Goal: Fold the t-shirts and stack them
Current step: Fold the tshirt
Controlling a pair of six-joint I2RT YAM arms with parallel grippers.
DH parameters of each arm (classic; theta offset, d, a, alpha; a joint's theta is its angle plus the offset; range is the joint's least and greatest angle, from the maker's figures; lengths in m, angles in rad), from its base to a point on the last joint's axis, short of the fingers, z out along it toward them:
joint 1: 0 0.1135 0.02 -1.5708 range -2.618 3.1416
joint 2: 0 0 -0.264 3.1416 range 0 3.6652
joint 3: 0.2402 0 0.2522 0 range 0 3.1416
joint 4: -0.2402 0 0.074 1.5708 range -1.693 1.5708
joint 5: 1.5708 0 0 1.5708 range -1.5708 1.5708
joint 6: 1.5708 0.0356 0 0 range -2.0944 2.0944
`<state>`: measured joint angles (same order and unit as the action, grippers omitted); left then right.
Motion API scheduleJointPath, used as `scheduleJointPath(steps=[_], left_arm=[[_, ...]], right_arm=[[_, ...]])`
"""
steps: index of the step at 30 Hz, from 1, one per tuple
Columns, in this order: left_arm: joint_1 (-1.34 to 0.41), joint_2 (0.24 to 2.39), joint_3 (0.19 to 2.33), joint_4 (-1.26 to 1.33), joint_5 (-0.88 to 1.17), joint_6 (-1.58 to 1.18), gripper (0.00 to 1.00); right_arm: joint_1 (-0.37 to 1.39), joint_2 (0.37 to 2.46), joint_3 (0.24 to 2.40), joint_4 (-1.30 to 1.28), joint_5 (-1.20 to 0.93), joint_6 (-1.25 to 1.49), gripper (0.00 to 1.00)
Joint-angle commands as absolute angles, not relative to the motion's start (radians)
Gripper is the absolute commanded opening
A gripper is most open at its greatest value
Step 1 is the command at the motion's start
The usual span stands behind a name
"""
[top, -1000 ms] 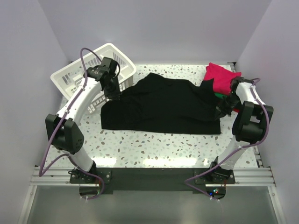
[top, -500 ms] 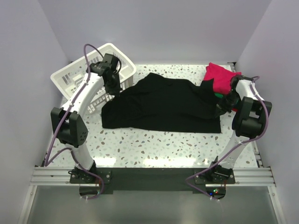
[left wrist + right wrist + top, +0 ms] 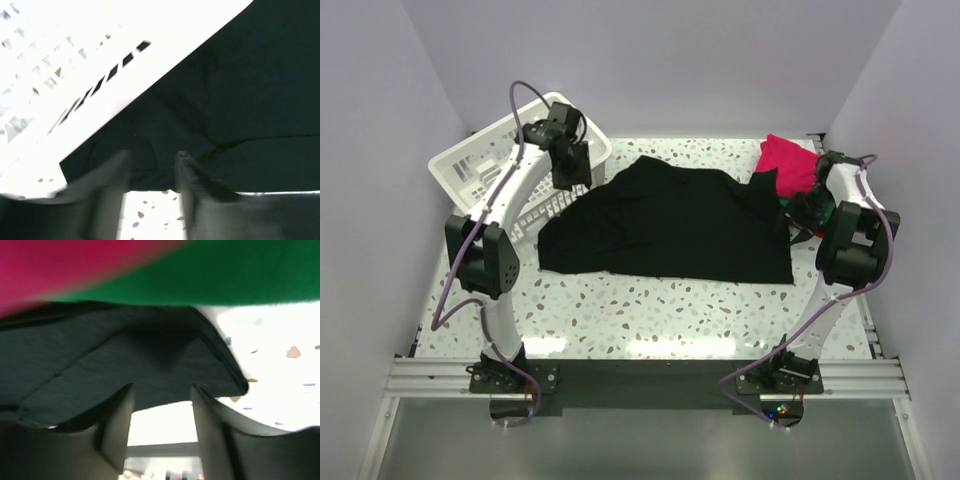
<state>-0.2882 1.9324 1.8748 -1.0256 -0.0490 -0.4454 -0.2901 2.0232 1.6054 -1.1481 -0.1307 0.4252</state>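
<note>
A large black t-shirt (image 3: pixel 665 225) lies spread across the middle of the table, one layer folded over. My left gripper (image 3: pixel 580 182) hovers at its far left corner beside the basket, jaws open with only speckled table between the fingers. In the left wrist view the left gripper (image 3: pixel 152 159) sits just short of the black cloth (image 3: pixel 240 90). My right gripper (image 3: pixel 804 210) is at the shirt's right edge, open and empty. The right wrist view puts the right gripper (image 3: pixel 162 387) under the black hem (image 3: pixel 100 360), with a magenta-pink shirt (image 3: pixel 60 265) and a green shirt (image 3: pixel 240 275) behind.
A white slatted basket (image 3: pixel 480 165) stands at the back left, its wall (image 3: pixel 75 65) close to my left gripper. The pink folded shirt (image 3: pixel 792 162) tops a pile at the back right corner. Purple walls close in the table on three sides.
Both grippers have opened and let go of the black shirt. The left arm has swung further back along the basket; the right gripper has drawn back slightly toward the pile.
</note>
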Motion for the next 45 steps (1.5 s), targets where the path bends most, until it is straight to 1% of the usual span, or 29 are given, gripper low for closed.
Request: scheduleJointPath(steps=[1,3,4,6,7,11,14,17,21,28,38,45], left_arm=[[-0.279,1.922,1.976,-0.953,-0.037,-0.442,0.55],[-0.281,1.905,1.991,-0.931,-0.02,-0.446,0.6],[-0.281,1.896,1.99,-0.916,-0.014,-0.445,0.63],[-0.282,1.867,1.965,-0.899,-0.005,-0.44,0.65],[-0.284,1.856,1.95,-0.893,0.032,-0.434,0.65],[-0.293,1.783,1.78,-0.818,0.084,-0.426,0.66],[-0.295,1.7,1.622,-0.753,0.143,-0.442,0.66],[-0.295,1.651,1.465,-0.707,0.176,-0.466,0.66],[-0.293,1.568,1.304,-0.661,0.186,-0.477,0.67],[-0.291,1.542,1.08,-0.507,0.193,-0.494,0.68],[-0.291,1.575,0.959,-0.439,0.066,-0.525,0.68],[-0.29,1.641,0.913,-0.417,-0.014,-0.506,0.68]], right_arm=[[-0.298,1.994,1.704,-1.106,-0.185,0.434,0.55],[-0.299,1.956,1.724,-1.091,-0.187,0.436,0.61],[-0.298,1.941,1.724,-1.072,-0.19,0.431,0.62],[-0.298,1.893,1.706,-1.052,-0.199,0.416,0.63],[-0.296,1.878,1.691,-1.033,-0.209,0.402,0.63],[-0.285,1.795,1.553,-0.986,-0.253,0.38,0.63],[-0.267,1.743,1.39,-0.948,-0.268,0.376,0.63],[-0.239,1.72,1.318,-0.914,-0.282,0.377,0.63],[-0.196,1.741,1.266,-0.882,-0.288,0.376,0.63],[-0.181,1.841,1.27,-0.864,-0.276,0.376,0.63],[-0.181,1.913,1.224,-0.899,-0.173,0.368,0.63],[-0.183,1.948,1.22,-0.939,-0.023,0.368,0.63]])
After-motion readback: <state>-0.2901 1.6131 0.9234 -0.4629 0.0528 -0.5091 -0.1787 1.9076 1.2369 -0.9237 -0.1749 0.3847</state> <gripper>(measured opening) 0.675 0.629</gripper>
